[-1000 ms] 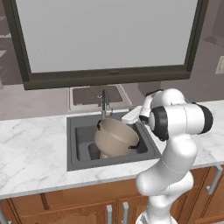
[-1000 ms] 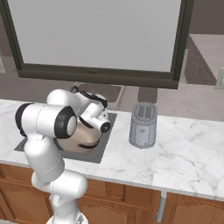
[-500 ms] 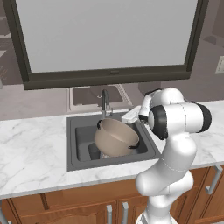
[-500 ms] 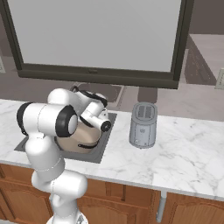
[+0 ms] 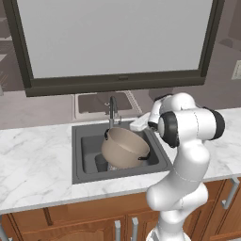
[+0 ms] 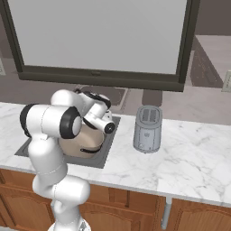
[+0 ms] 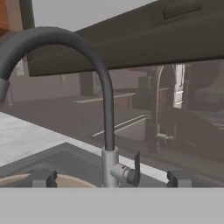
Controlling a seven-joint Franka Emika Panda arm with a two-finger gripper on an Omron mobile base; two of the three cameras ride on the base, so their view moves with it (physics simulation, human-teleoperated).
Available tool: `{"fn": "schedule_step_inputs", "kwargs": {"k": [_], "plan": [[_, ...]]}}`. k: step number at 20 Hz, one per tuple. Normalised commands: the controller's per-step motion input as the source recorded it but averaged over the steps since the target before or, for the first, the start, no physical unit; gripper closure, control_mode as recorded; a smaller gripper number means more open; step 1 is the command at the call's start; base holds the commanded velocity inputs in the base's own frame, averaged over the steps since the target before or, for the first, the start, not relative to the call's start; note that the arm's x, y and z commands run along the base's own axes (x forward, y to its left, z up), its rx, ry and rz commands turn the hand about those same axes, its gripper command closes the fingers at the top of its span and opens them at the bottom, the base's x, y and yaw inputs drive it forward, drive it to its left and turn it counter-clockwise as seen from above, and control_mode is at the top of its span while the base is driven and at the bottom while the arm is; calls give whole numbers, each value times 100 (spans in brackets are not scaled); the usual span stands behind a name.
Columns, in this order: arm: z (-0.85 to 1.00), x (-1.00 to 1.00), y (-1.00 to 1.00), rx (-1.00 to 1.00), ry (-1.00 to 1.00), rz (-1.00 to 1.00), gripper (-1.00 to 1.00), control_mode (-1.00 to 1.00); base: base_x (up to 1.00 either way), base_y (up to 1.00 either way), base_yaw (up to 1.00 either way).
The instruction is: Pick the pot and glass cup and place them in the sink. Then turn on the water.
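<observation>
The pot (image 5: pixel 124 148) lies tilted inside the sink (image 5: pixel 80 157), its pale inside turned up toward the back. The small dark glass cup (image 5: pixel 100 162) stands on the basin floor to the pot's left. My gripper (image 7: pixel 111 178) hovers over the sink's back right part, open, with nothing between its fingertips (image 7: pixel 43 178). It faces the dark curved faucet (image 7: pixel 107 109), whose side lever (image 7: pixel 136 168) sits just ahead of it. The pot's rim (image 7: pixel 65 181) shows low between the tips. No water is in view at the spout. From the right, the pot (image 6: pixel 83 142) is partly behind my arm.
A grey toaster (image 6: pixel 148 128) stands on the white marble counter (image 6: pixel 189 158) right of the sink. A wide dark-framed window (image 5: pixel 117 77) runs behind the faucet. Wooden cabinets (image 5: pixel 70 219) sit below the counter.
</observation>
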Motion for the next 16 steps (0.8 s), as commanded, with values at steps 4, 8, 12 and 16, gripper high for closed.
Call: {"fn": "schedule_step_inputs", "kwargs": {"k": [4, 8, 12, 16], "plan": [[0, 23, 0, 0, 1, 0, -100, -100, 0, 0, 0], [0, 19, 0, 0, 2, 0, -100, -100, 0, 0, 0], [0, 13, 0, 0, 2, 0, -100, -100, 0, 0, 0], [0, 8, 0, 0, 2, 0, -100, -100, 0, 0, 0]]}}
